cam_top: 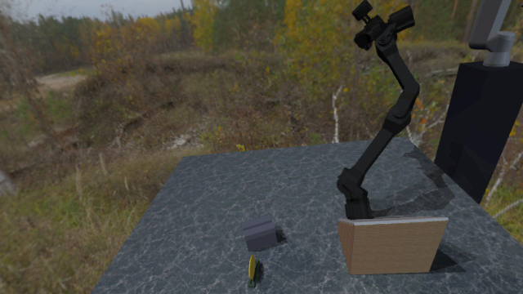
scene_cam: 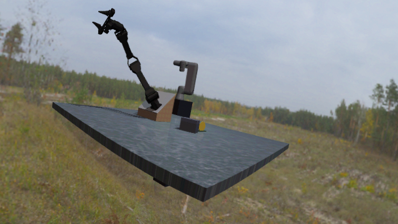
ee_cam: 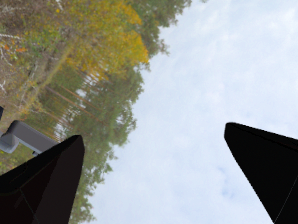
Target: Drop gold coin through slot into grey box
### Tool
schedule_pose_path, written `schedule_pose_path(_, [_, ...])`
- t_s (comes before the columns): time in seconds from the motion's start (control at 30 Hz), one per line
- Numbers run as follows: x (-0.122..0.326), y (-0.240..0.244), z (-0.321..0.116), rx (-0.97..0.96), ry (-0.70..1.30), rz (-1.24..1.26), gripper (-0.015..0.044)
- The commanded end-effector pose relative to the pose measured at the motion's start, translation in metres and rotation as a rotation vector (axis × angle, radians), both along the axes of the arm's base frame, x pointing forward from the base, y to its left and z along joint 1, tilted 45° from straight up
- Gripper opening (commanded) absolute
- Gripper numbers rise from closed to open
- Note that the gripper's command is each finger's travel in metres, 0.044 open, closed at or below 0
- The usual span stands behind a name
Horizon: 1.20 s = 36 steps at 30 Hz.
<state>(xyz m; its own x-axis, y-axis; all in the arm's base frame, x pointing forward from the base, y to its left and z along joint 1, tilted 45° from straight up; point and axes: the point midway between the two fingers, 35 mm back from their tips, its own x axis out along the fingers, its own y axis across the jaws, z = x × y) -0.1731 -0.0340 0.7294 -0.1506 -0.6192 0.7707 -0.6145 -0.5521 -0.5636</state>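
The gold coin (cam_top: pixel 252 266) (scene_cam: pixel 202 126) stands on its edge in a small dark-green holder (cam_top: pixel 252 283) near the front edge of the marble table (cam_top: pixel 204 196) (scene_cam: pixel 174 155). The grey box (cam_top: pixel 259 233) (scene_cam: pixel 189 124) with a slot in its lid sits just behind the coin. My gripper (cam_top: pixel 363 28) (scene_cam: pixel 102 19) (ee_cam: pixel 156 136) is open and empty, raised high above the table at the end of the upstretched arm, far from coin and box. In the wrist view the two black fingers frame only sky and trees.
A wooden block (cam_top: pixel 392 245) (scene_cam: pixel 158 112) holds the arm's base at the right of the table. A dark pedestal (cam_top: pixel 478 126) (scene_cam: pixel 182 107) with a grey camera arm (cam_top: pixel 492 33) (scene_cam: pixel 188 78) stands behind it.
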Motion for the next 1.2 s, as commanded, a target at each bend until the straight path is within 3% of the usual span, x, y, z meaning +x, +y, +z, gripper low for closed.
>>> schedule_pose_path(0.0, [0.003,-0.001,0.0,0.002,0.008,-0.003,0.0374])
schedule_pose_path(0.27, [0.105,-0.043,0.007,0.084,0.365,-0.114,0.0164])
schedule_pose_path(0.47, [0.192,-0.063,0.001,0.068,0.57,-0.077,0.0161])
schedule_pose_path(0.97, [0.34,-0.083,-0.044,0.025,1.06,-0.157,0.0161])
schedule_pose_path(1.17, [0.429,-0.078,-0.092,-0.101,1.461,-0.28,0.0161])
